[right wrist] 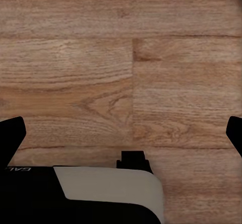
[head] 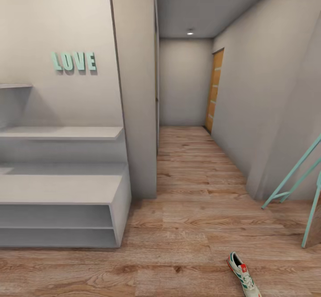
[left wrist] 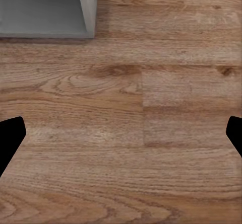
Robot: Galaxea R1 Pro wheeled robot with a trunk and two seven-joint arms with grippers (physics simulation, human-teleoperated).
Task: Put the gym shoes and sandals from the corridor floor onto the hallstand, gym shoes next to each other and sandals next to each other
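One gym shoe [head: 243, 274], white with green stripes and red-orange accents, lies on the corridor floor [head: 187, 225] at the lower right of the head view. The light-grey hallstand [head: 58, 190] stands at the left, its two low cubbies and bench top bare. The sandals and the second gym shoe are out of view. In the left wrist view my left gripper [left wrist: 121, 133] is open above bare planks, with a corner of the hallstand [left wrist: 45, 7] ahead. My right gripper [right wrist: 121, 133] is open over bare floor as well.
A slanted teal-framed stand [head: 303, 176] leans at the right wall. The corridor runs on ahead to an orange door [head: 214, 90]. A grey pillar [head: 138, 87] stands beside the hallstand. Part of the robot's own body [right wrist: 101, 194] shows in the right wrist view.
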